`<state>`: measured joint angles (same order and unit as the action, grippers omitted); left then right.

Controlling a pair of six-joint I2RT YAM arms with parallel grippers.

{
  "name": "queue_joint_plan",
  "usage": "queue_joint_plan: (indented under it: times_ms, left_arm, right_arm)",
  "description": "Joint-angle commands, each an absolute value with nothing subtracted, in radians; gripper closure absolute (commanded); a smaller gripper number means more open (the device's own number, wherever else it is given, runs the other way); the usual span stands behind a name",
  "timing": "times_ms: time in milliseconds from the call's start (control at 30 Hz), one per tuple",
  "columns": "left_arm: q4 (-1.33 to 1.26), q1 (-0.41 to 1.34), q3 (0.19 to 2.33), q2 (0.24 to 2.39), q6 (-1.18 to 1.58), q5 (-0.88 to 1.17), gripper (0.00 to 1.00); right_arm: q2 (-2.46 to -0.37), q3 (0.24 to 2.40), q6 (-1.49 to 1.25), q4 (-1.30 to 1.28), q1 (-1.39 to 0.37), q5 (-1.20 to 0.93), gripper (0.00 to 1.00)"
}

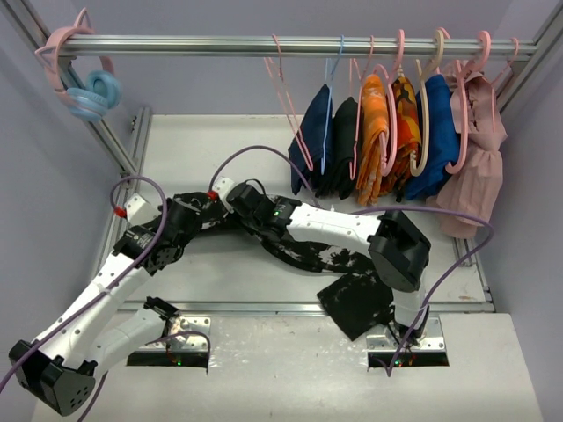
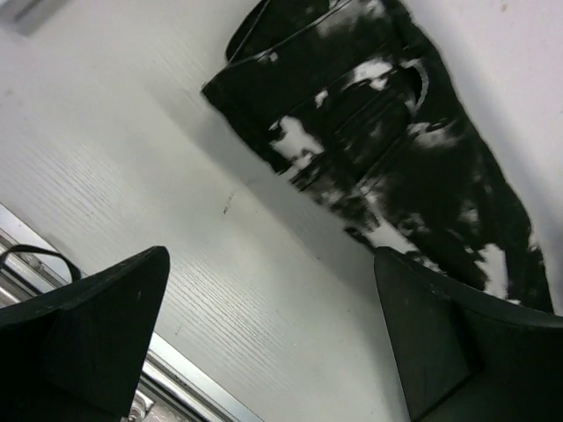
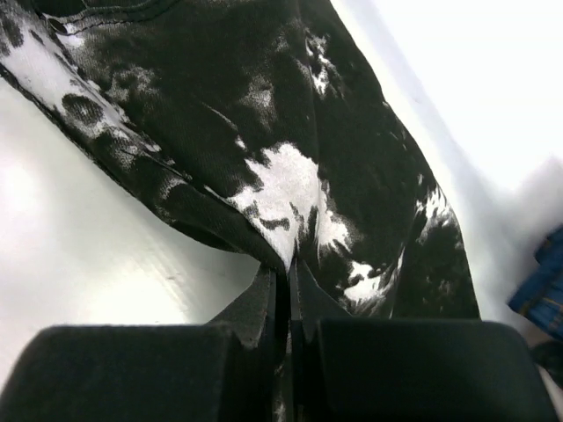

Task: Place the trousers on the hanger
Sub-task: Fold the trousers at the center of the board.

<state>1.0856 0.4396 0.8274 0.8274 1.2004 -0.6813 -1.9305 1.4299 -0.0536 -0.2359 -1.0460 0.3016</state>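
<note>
Trousers (image 1: 356, 303) sprawled flat on the desk (image 1: 220, 141), one end near the front edge by the right arm's base, the rest running away leftward under that arm toward the middle. Not lifted, not draped over anything. Right gripper (image 3: 286, 281) pinched together on a fold of the black-and-white cloth, fabric wedged between the fingers, seemingly partway along the garment. Left gripper (image 2: 268, 264) spread wide and empty, low over bare desk just beside the trousers, holding nothing. Farther back, the hanger (image 1: 288, 105) dangling from the rail (image 1: 176, 44): thin, pink, bare, at the left of the row of filled hangers (image 1: 396, 123) and well apart from the trousers. By the look of it, early going: one grasp secured, nothing more. Left to do, probably: a second hold with the free gripper, raising the cloth clear of the desk, carrying it back to the rail, laying it over the hanger's lower bar, balanced enough not to slide off
</note>
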Motion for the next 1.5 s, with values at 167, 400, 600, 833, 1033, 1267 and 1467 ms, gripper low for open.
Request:
queue_joint_plan:
  times_ms: [167, 400, 600, 833, 1033, 1267, 1467]
  left_arm:
    - [0.793, 0.437, 0.740, 1.001, 1.229, -0.643, 0.00]
    - [0.632, 0.437, 0.678, 1.228, 1.332, -0.744, 0.00]
    - [0.488, 0.430, 0.654, 1.348, 1.361, -0.738, 0.00]
    - [0.620, 0.423, 0.690, 1.362, 1.542, -0.901, 0.78]
    - [0.888, 0.418, 0.740, 1.148, 1.590, -1.022, 1.00]
    - [1.245, 0.383, 0.904, 1.053, 1.698, -1.118, 1.00]
    - [1.305, 0.377, 0.991, 1.003, 1.660, -1.155, 1.00]
  right_arm:
    - [-1.896, 1.501, -0.154, -0.328, -1.017, 0.210, 1.00]
    - [-1.819, 1.403, -0.178, -0.308, -1.019, 0.025, 1.00]
    - [-1.749, 1.347, -0.199, -0.296, -1.019, -0.078, 0.99]
    - [-1.673, 1.195, -0.201, -0.246, -1.020, -0.229, 0.95]
    - [-1.621, 1.092, -0.206, -0.209, -1.020, -0.222, 0.69]
    - [-1.457, 0.981, -0.255, -0.228, -1.019, -0.071, 0.28]
    - [-1.286, 0.876, -0.359, -0.421, -1.020, 0.110, 0.01]
